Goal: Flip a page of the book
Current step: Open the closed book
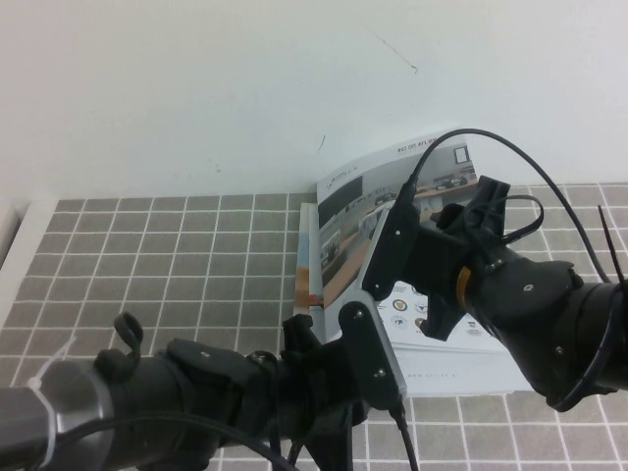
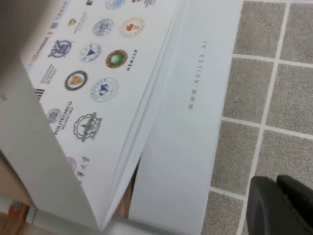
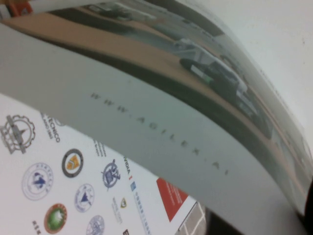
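Note:
The book point(image 1: 461, 365) lies open on the grey tiled mat, showing a page of round logos point(image 2: 93, 73) and a red square point(image 3: 171, 198). Its page point(image 1: 353, 211) stands lifted and curved, with the robot-desk photo facing me. My right gripper point(image 1: 391, 263) reaches into it from the right. The leaf point(image 3: 161, 122) runs between the right gripper's point(image 3: 259, 220) spread jaws and rests against one dark finger point(image 3: 212, 226). My left gripper point(image 1: 312, 336) sits low at the book's front left corner. Its dark fingers point(image 2: 281, 208) are pressed together over the mat, beside the white margin.
The grey tiled mat point(image 1: 167, 265) spreads to the left of the book. A white wall point(image 1: 196, 88) rises right behind it. A strip of orange-toned print point(image 1: 307, 263) shows along the book's left edge. Black cables point(image 1: 549, 186) loop over the right arm.

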`<state>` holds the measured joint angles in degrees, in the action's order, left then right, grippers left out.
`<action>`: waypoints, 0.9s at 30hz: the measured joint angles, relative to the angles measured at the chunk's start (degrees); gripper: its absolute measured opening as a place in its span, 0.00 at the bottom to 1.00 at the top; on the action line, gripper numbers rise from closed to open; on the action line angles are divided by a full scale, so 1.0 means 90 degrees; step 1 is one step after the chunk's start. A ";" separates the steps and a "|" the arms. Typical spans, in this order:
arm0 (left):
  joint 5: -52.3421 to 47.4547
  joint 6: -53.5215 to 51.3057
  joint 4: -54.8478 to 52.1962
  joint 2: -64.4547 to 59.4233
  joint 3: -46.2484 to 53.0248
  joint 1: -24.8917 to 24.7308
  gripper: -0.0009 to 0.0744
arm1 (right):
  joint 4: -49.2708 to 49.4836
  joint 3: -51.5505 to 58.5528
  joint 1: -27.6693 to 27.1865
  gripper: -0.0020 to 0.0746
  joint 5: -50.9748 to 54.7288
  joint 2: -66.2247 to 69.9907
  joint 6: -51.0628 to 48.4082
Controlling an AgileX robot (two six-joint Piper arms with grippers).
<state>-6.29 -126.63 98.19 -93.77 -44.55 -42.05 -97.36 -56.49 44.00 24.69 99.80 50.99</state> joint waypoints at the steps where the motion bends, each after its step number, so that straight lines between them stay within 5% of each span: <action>1: 0.0119 -0.0001 0.0000 0.0015 -0.0013 0.0000 0.01 | 0.0000 0.0000 0.0000 0.48 0.0017 0.0000 0.0037; 16: 0.1517 -0.0462 0.0136 0.1727 0.0517 -0.0021 0.01 | -0.0001 -0.0014 0.0038 0.48 -0.0024 0.0000 0.0081; 20: 0.2690 -0.0533 0.0177 0.2543 0.0899 -0.0021 0.01 | -0.0012 -0.0014 0.0038 0.48 -0.0024 0.0000 0.0068; 27: 0.3777 0.1155 0.0256 0.3853 0.1082 -0.0007 0.01 | -0.0012 -0.0014 0.0038 0.48 -0.0024 0.0000 0.0079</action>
<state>27.71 -116.23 100.49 -59.10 -34.81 -42.12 -97.47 -56.62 44.34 24.48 99.80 51.71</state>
